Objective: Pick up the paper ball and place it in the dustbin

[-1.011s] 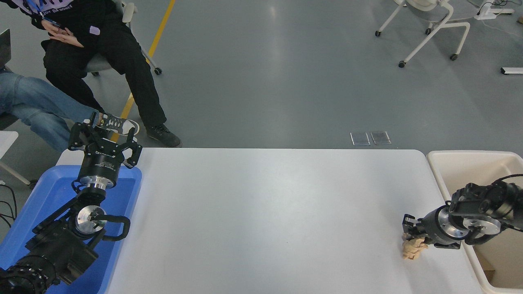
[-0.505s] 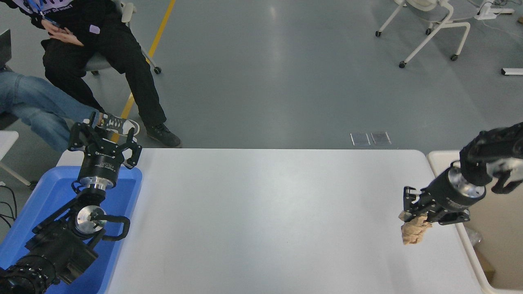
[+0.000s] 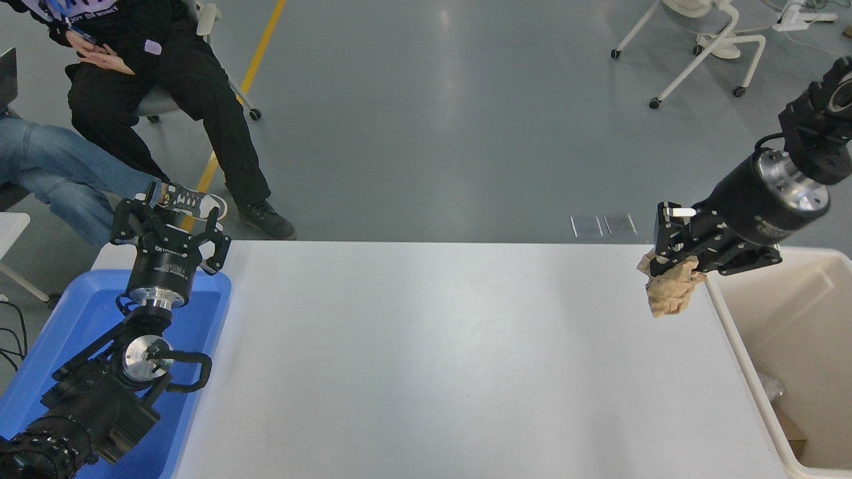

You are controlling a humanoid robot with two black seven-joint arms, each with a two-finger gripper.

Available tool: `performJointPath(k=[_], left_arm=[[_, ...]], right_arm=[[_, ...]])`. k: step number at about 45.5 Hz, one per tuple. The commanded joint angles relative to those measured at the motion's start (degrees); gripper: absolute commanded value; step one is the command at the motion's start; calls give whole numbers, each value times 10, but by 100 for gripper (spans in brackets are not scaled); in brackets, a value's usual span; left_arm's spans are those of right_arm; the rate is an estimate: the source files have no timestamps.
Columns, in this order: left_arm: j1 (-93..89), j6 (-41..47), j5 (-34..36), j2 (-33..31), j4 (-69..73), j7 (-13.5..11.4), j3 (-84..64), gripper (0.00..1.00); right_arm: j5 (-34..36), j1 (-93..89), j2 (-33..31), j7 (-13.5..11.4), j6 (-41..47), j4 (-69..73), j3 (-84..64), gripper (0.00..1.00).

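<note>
We see the right gripper (image 3: pixel 667 256) clamped on the paper ball (image 3: pixel 671 291), which hangs from its fingers in the air above the white table (image 3: pixel 432 359), near the table's far right corner and just beside the rim of the dustbin (image 3: pixel 739 346). The left gripper (image 3: pixel 170 229) sits parked at the lower left over the blue tray (image 3: pixel 73 319), fingers spread. Two people (image 3: pixel 133 80) sit at the far left, beyond the table.

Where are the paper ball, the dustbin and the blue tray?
paper ball (image 3: pixel 669 291), head view, middle of the crumpled wad.
dustbin (image 3: pixel 732 332), head view, its left rim.
blue tray (image 3: pixel 80 313), head view, bare floor.
</note>
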Motion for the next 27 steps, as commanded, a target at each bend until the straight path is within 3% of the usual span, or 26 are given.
performJointPath(k=[1,12,27], left_arm=[[0,0,0,0,0,0,0,99],[0,0,0,0,0,0,0,99],[0,0,0,0,0,0,0,99]], right_arm=[[1,67,-1,1,4,20,-17,0],[1,67,-5,1,4,17,-21,0],[1,9,-57,1,4,-63,-89,0]])
